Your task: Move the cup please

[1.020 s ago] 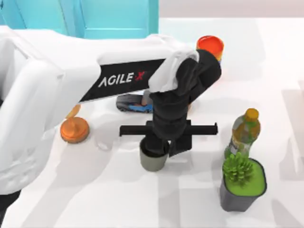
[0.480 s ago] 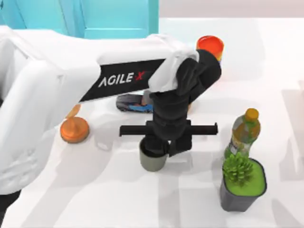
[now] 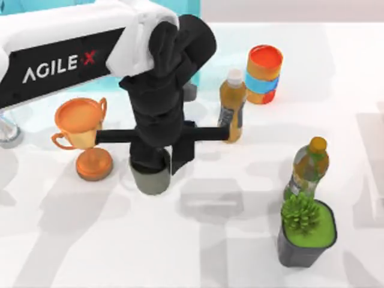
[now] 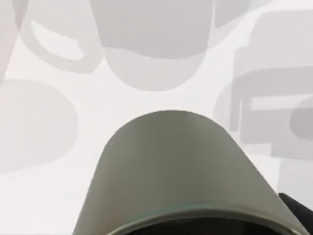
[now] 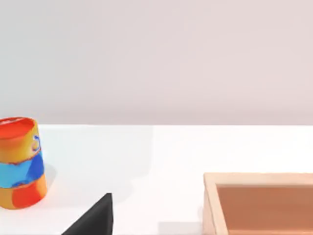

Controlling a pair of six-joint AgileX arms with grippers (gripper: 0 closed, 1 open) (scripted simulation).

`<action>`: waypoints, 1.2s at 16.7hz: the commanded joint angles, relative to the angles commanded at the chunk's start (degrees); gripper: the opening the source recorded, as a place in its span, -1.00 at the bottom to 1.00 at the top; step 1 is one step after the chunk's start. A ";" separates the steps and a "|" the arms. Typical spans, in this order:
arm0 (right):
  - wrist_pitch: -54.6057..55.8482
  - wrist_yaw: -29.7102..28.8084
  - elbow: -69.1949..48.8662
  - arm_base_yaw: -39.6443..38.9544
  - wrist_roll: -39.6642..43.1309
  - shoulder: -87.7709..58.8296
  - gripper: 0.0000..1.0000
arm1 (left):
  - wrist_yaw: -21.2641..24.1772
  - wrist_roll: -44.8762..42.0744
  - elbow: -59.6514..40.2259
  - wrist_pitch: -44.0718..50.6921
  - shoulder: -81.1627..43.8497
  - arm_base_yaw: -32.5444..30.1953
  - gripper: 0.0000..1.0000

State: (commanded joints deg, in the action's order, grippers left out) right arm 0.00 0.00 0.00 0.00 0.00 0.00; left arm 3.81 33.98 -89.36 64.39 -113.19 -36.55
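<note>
Cup (image 3: 151, 180): dark olive-grey, left of the bench's middle, just right of the trophy's base; our left end effector is clamped on its rim. In the left wrist view the cup (image 4: 171, 171) sits close under the camera, its wall widening toward the rim, with bench (image 4: 44, 205) behind it.
Left arm pose: our white arm comes in from the top view's left edge, bends at a black wrist and points down over the cup.
Left end effector (image 3: 157, 162): black, its crossbar running left to right above the cup, fingers pinched on the cup.
Writing: "AGILE X" in white on the arm's black panel, the X red.
Trophy (image 3: 84, 135): orange, two handles, upright, left of the cup.
Amber bottle (image 3: 233, 103): white cap, upright, right of the wrist; label too small for us to read.
Can (image 3: 264, 73): orange and blue, standing towards the back.
Green-tea bottle (image 3: 309, 168): yellow cap, on the right, label unreadable.
Potted plant (image 3: 306, 233): dark grey pot, just in front of that bottle.
Right wrist view: the can (image 5: 19, 161) again, and a wooden tray (image 5: 259, 200).
</note>
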 joint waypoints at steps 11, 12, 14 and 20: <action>0.00 0.00 0.00 0.00 0.00 0.00 1.00 | -1.33 -28.83 17.37 3.94 15.00 30.48 -1.00; 0.00 0.00 0.00 0.00 0.00 0.00 1.00 | -1.22 -31.09 17.91 2.50 15.48 32.69 -1.00; 0.00 0.00 0.00 0.00 0.00 0.00 1.00 | -0.97 -34.30 18.45 -0.02 16.16 35.71 -1.00; 0.00 0.00 0.00 0.00 0.00 0.00 1.00 | -1.00 -35.34 18.40 -0.81 16.10 36.39 -1.00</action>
State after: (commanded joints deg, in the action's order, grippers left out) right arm 0.00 0.00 0.00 0.00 0.00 0.00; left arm 2.81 -1.36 -70.95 63.58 -97.10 -0.16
